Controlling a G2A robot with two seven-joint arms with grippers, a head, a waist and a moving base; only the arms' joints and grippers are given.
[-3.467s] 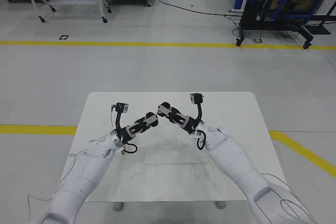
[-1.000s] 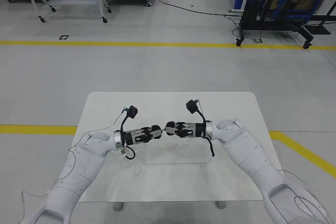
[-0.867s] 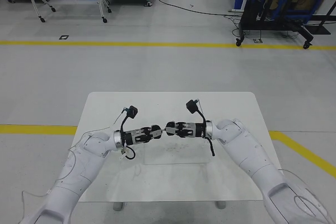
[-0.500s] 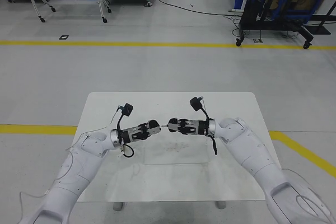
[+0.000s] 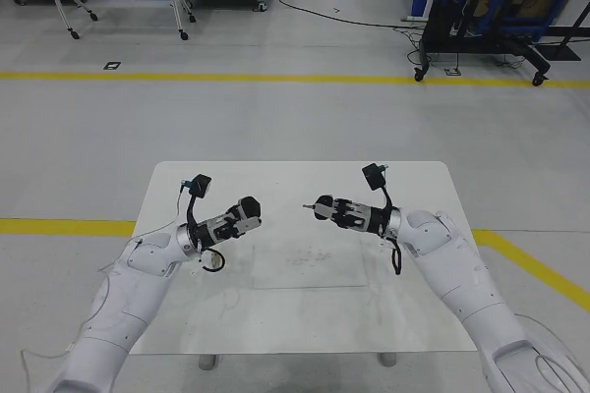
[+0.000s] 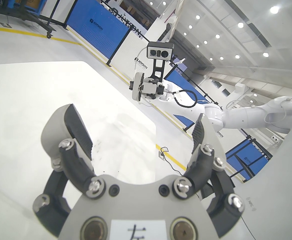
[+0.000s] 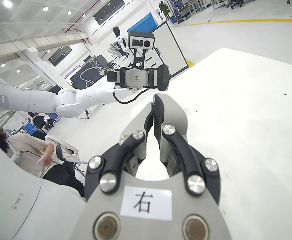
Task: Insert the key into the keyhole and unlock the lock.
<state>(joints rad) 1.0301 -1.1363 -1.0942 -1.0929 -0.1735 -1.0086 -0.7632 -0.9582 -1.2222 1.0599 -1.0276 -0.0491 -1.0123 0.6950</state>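
So, both arms are up over the white counter (image 5: 374, 314), hands facing each other w/ a clear gap btwn them.

Left hand (image 6: 134, 116): fingers spread wide apart, black ribbed pads (image 6: 77, 131) bare, counter surface visible thru the gap. In the top view it hangs over the counter's left-centre part, tip aimed at the other arm.

Right hand (image 7: 155, 101): fingers together, ribbed pads meeting only near the tips, w/ a gap widening toward the palm. From its wrist view I can't tell if anything thin is pinched in there.

In the top view a short, thin, pale-grey sliver (image 5: 307, 206) sticks straight out past the right hand's tip, pointing toward the left hand. It may be the key, but it's too small to say for sure; no teeth or bow readable. It's up off the counter, approx. over the middle, well apart from the left hand.

The counter has faint dark scuff marks (image 5: 310, 258) near its centre, on the robot's side of the gap btwn the 2 hands.

Each wrist view catches the opposite hand farther off, w/ a small black wrist camera (image 7: 141, 43) on a stalk above it.
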